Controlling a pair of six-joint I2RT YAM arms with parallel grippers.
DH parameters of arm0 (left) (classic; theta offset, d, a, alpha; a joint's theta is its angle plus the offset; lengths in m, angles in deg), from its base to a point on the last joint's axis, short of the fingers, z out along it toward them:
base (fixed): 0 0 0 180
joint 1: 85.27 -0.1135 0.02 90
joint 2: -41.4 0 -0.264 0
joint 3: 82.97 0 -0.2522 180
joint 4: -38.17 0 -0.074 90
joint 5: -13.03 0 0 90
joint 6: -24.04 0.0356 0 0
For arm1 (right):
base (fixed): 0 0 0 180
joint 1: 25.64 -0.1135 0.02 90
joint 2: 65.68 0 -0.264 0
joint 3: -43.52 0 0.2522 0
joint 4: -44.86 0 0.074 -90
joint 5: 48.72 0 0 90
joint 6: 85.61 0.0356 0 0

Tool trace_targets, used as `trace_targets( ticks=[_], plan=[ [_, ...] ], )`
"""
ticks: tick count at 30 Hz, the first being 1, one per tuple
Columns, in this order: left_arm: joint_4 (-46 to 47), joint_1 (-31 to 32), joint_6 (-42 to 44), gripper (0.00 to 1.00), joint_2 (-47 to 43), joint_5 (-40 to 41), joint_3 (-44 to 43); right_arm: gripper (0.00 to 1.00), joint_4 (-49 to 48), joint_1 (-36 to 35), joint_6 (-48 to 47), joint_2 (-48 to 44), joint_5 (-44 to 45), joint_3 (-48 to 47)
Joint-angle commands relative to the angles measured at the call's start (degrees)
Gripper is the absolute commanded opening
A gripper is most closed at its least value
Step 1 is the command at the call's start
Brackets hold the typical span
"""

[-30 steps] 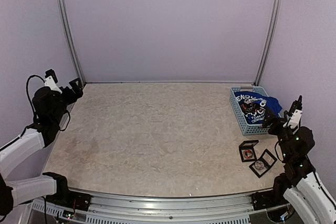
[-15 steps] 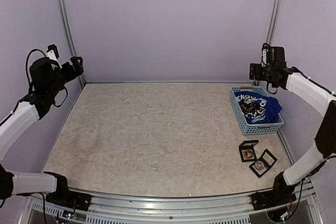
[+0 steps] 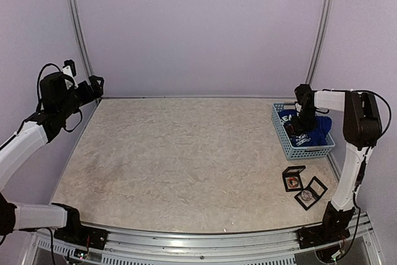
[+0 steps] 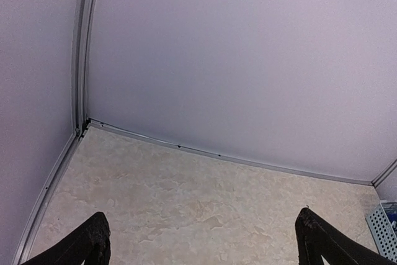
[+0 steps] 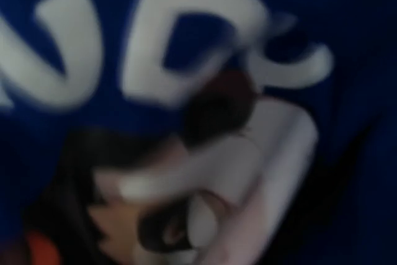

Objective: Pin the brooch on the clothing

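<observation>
Royal-blue T-shirt [image 3: 321,127] lies crumpled in the light-blue basket [image 3: 310,151] at the far right of the table. Its chest print faces up, with white lettering [image 5: 155,48] and a panda face [image 5: 236,153]; the close view is blurred. Nearer, on the right, two small black square cases lie open and almost touching, each with a round brooch inside: left one [image 3: 293,182], right one [image 3: 306,197].

A lab-style robot test booth: plain lilac walls [image 3: 198,29], metal corner rails [image 3: 77,35], a marble-patterned bench [image 3: 186,159], two mounted robot arms [image 3: 22,144].
</observation>
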Motion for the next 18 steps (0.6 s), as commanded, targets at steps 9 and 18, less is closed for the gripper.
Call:
trace_targets(
  ticks=[9,18],
  plan=[
    [1.3,-0.1,0.4,0.99,-1.6,-3.1,-0.2,0.0,2.6,-16.7,-11.0,-24.2,-9.0,-25.4],
    [1.3,-0.3,0.8,0.99,-2.5,-2.1,-0.1,0.0,-31.0,-33.3,-2.6,-30.9,-47.4,-4.3]
  ],
)
